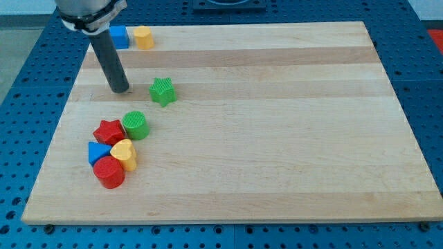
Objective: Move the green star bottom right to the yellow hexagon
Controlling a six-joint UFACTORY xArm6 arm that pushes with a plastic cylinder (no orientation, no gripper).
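Observation:
The green star [163, 91] lies on the wooden board [277, 131] in the upper left part. The yellow hexagon [143, 37] sits near the board's top left edge, touching or close beside a blue cube [119, 37] on its left. My tip [120, 89] rests on the board just left of the green star, a small gap between them. The rod rises from it toward the view's top left.
A cluster sits at the lower left: a green cylinder [136, 125], a red star [109, 131], a blue triangle-like block [97, 152], a yellow heart [124, 153] and a red cylinder [109, 172]. The board lies on a blue perforated table [28, 83].

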